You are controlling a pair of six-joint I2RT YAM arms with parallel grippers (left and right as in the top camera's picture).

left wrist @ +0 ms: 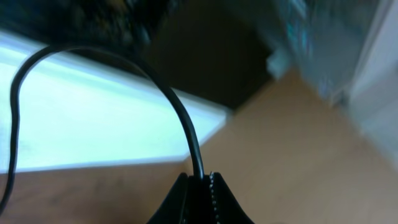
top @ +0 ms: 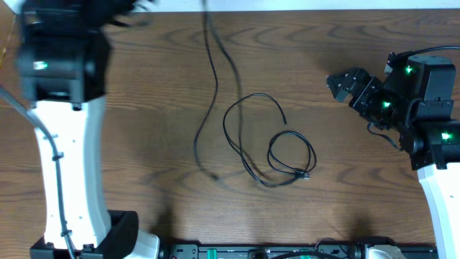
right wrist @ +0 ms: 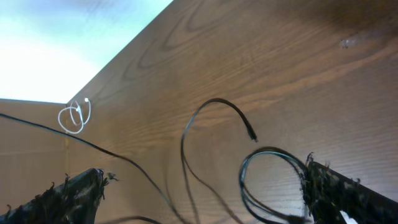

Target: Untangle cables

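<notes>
I am looking at three cables: two black ones and one white one.

One black cable [top: 253, 96] is lying in loops in the middle of the surface [top: 359, 187]. I am counting one big open curve and one small round ring in it. Both of its little plug ends are lying free.

The long black cable [top: 214, 79] is running past the looped cable on the left arm's side, close by it. I cannot tell if the two are touching. It is looking a bit blurry. Its far part is going away from the looped cable, up to the left gripper [left wrist: 200, 182]. The left jaws are pinching tight on this long cable, and it is bending up and over in a big arch above them.

The white cable [right wrist: 74, 117] is small and is curling in a few little rings. It is lying well apart from the looped cable, by the far edge of the surface.

The right gripper [top: 345, 80] is hanging near the looped cable, on the side away from the long cable. Its jaws are spreading wide and are holding nothing.
</notes>
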